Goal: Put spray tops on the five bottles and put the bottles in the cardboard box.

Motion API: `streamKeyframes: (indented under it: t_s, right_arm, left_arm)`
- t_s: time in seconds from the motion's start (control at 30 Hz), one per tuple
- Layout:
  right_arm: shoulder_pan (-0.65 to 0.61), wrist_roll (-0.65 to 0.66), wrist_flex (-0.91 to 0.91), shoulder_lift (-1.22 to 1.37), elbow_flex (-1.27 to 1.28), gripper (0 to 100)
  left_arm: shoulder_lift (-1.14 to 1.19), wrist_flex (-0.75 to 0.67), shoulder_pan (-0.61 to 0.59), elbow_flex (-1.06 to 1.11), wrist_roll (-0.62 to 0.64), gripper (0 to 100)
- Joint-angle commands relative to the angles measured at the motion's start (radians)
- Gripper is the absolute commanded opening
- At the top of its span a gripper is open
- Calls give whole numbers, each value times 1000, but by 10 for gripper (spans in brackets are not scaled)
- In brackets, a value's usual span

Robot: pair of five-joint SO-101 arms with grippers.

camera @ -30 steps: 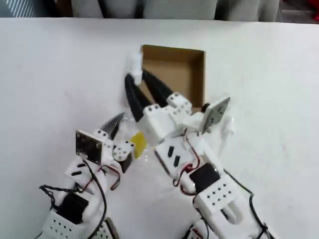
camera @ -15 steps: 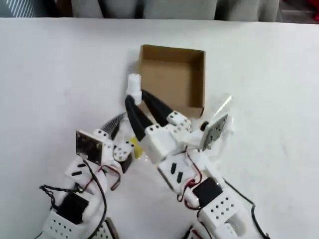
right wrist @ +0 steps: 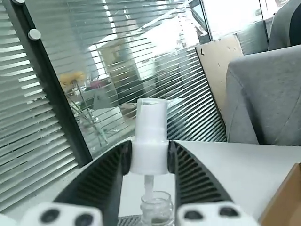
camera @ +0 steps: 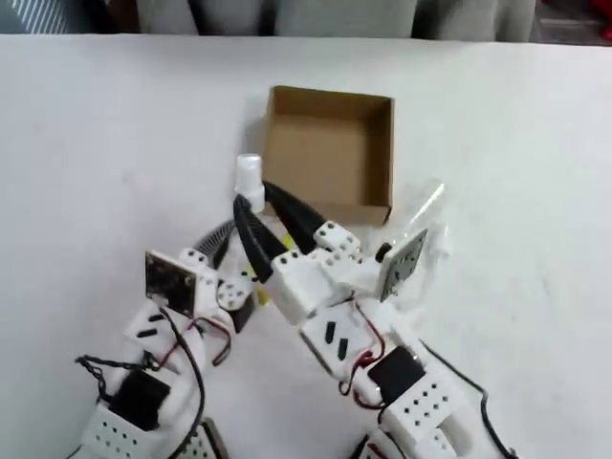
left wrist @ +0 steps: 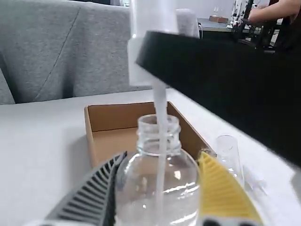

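My left gripper (left wrist: 162, 162) is shut on a clear bottle (left wrist: 157, 183), held upright between its grey and yellow fingers. Straight above it, my right gripper (right wrist: 149, 151) is shut on a white spray top (right wrist: 150, 139). The top's thin tube runs down into the bottle's open neck (right wrist: 154, 205), and the cap still sits above the neck. In the high view the right gripper (camera: 254, 198) holds the spray top (camera: 249, 174) just left of the cardboard box (camera: 330, 97), over the left gripper (camera: 239, 260). The box (left wrist: 113, 117) looks empty.
Another clear bottle (camera: 426, 204) lies on the table right of the box, also seen as a bottle (left wrist: 228, 151) beside the yellow finger. Clear plastic (camera: 435, 244) lies near it. The two arms reach in from the table's front.
My right gripper has pulled back from the box's left edge towards the front left, carrying the spray top over the bottle. The left arm has stayed still.
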Motion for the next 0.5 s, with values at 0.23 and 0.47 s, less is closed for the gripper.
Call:
streamKeyframes:
  t_s: [0.23,0.47]
  right_arm:
    - [-21,49,2,-12,-8,20]
    - [-22,114,-22,62,-25,17]
  left_arm:
    - [-8,-28,4,-8,8,20]
    - [-8,-28,2,-8,8,20]
